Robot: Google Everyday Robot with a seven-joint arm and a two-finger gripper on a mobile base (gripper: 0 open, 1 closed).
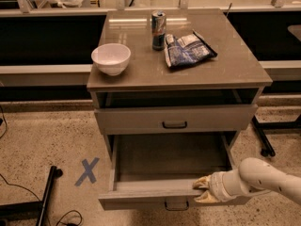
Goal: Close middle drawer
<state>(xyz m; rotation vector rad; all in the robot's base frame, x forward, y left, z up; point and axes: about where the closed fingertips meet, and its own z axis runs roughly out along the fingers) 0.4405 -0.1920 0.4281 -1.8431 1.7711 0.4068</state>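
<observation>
The middle drawer (141, 199) is pulled far out of the grey-beige cabinet, and its inside is bare. Its flat front faces the floor side of the view, with a small black loop handle (177, 205) at the centre. My gripper (202, 190) is at the right part of that front's top edge. One beige fingertip (201, 182) lies over the rim and the other sits lower against the front. The fingers are nearly closed. The white forearm (263, 178) comes in from the lower right.
The taller drawer front (174, 119) above is shut. On the cabinet top (235, 69) stand a white bowl (111, 58), a drink can (158, 30) and a blue snack bag (187, 49). A blue tape X (88, 171) marks the floor on the left, beside a black stand leg (46, 197).
</observation>
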